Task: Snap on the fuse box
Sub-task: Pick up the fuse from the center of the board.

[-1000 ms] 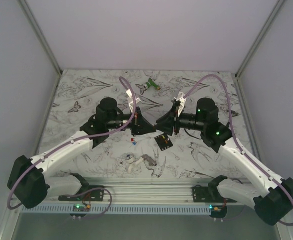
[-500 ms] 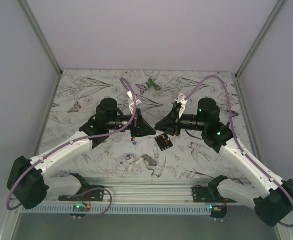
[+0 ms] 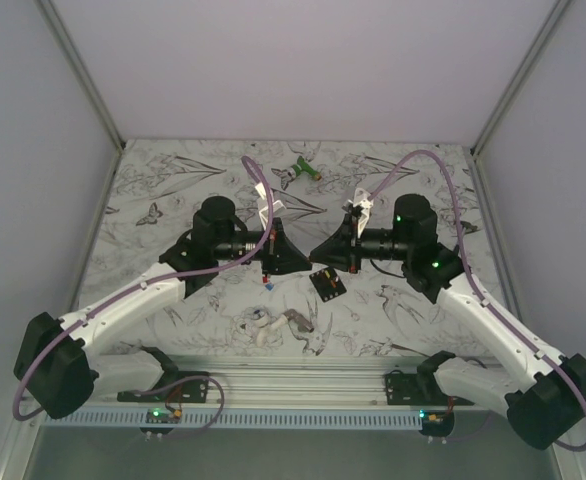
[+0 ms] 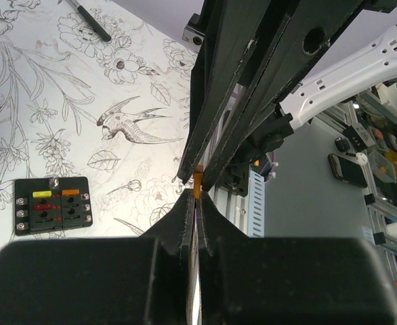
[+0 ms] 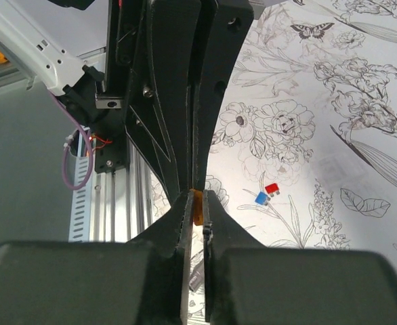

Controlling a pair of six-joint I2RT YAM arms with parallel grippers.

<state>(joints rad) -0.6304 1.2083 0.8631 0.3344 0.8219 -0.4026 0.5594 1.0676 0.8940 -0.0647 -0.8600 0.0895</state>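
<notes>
Moved: your right pincer (image 5: pixel 197 200) has crept toward 9 o'clock in the top view and meets your left pincer (image 4: pixel 197 202) tip to tip; the fuse box (image 3: pixel 327 284) has stayed put.
Right pincer: nearly closed, pinching a small orange fuse (image 5: pixel 198 207).
Left pincer: closed to a hairline slit with the orange fuse at its tips; you cannot tell whether it grips.
Fuse box: flat on the tabletop (image 3: pixel 173 180), slotted face up, apart from both pincers, at 5 o'clock of the meeting tips.
Loose: red fuse (image 5: pixel 272 188) and blue fuse (image 5: pixel 261 198), side by side at 8 o'clock.
</notes>
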